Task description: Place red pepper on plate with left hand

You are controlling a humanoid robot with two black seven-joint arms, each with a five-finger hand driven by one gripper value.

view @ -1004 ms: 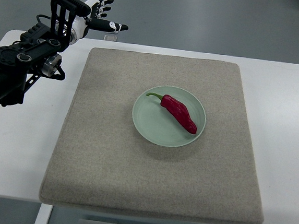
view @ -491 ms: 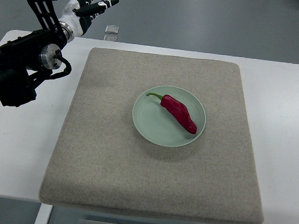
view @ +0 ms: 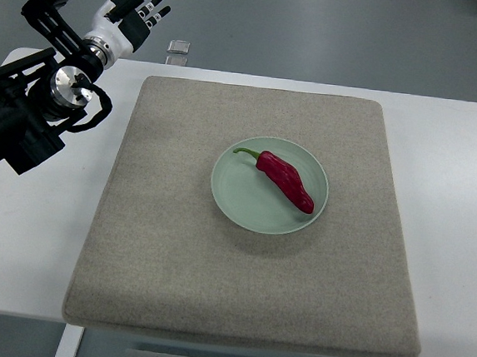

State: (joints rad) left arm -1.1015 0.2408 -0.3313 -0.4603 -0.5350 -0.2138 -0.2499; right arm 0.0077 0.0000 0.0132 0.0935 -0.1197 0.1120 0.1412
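Top view: red pepper [view: 286, 180] lies on plate [view: 237, 197]; no writing legible.

The red pepper [view: 286, 180] has a smooth, glossy skin. The plate [view: 245, 202] under it looks like pale green glazed ceramic with a soft sheen. The mat [view: 166, 247] is matt, rough-woven beige cloth. The desk [view: 453, 206] is smooth white laminate. The left hand [view: 135, 6] shows white and black hard plastic, with a bright metal disc below its wrist.
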